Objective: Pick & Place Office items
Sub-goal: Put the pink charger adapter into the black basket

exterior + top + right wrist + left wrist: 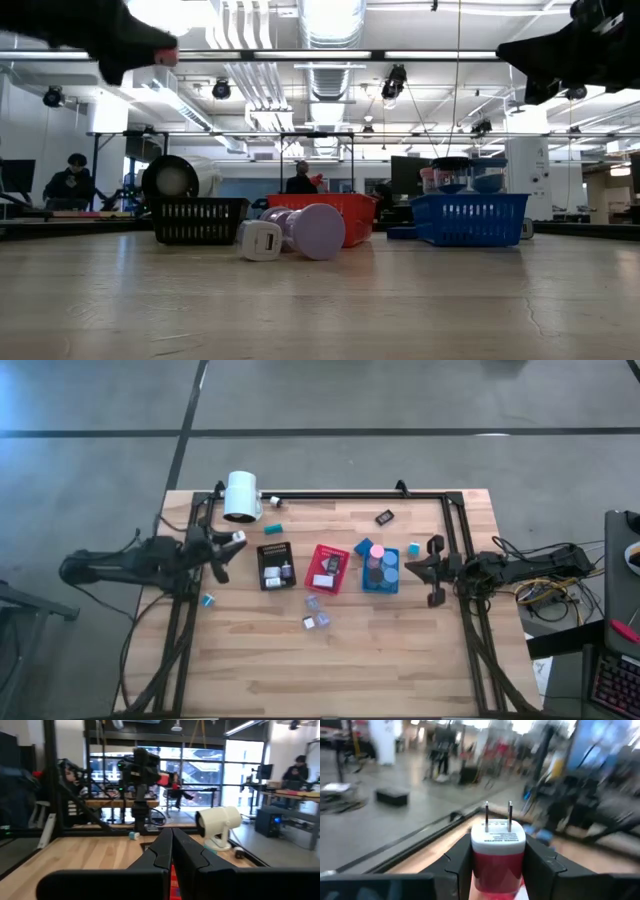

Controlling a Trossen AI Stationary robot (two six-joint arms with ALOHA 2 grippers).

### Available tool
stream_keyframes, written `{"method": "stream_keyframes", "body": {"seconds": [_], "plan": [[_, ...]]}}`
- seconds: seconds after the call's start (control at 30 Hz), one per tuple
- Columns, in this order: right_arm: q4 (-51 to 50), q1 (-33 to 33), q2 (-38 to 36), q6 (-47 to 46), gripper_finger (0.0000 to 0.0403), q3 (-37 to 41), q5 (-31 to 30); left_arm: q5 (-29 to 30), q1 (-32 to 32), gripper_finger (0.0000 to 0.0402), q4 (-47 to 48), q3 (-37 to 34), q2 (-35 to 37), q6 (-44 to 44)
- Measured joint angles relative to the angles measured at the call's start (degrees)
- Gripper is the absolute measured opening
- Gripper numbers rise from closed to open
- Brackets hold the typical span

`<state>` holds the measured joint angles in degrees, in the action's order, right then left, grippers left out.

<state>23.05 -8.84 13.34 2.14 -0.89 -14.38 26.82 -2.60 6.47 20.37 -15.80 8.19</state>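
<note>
Plug pinched in my left gripper: rigid, probably light, held by its flat sides; right gripper pressed shut.

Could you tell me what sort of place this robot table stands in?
Most likely an open lab or workshop. The low view shows exposed ceiling ducts and a person at a desk. The right wrist view shows large windows and another workbench.
</note>
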Motion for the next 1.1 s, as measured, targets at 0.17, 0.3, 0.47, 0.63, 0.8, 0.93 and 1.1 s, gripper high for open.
{"method": "stream_keyframes", "body": {"seconds": [0.17, 0.3, 0.47, 0.63, 0.8, 0.93, 1.1], "plan": [[0.07, 0.00, 0.00, 0.03, 0.0008, 0.00, -1.26, 0.81, 1.90, 0.0130, 12.13, 14.02, -20.21, -1.12], [0.07, 0.00, 0.00, 0.03, 0.0008, 0.00, -1.26, 0.14, 4.69, 0.0130, 18.84, 21.38, -35.10, -1.83], [0.04, 0.00, 0.00, 0.03, 0.0008, 0.00, -1.26, -5.99, 8.96, 0.0130, 19.21, 22.44, -47.86, -2.19], [-0.11, 0.00, 0.00, 0.03, 0.0008, 0.00, -1.24, -9.41, 12.35, 0.0130, 15.03, 19.48, -54.44, -2.16], [-0.10, 0.00, 0.00, 0.35, 0.0008, 0.00, -1.24, -15.54, 15.46, 0.0130, 8.65, 16.96, -58.62, -2.20], [-0.09, 0.00, 0.00, 0.45, 0.0008, 0.00, -1.24, -15.53, 17.19, 0.0130, 7.73, 15.97, -61.27, -2.19], [-0.11, 0.00, 0.00, 0.45, 0.0008, 0.00, -1.23, -15.75, 17.28, 0.0130, 7.67, 15.97, -63.75, -1.98]]}}
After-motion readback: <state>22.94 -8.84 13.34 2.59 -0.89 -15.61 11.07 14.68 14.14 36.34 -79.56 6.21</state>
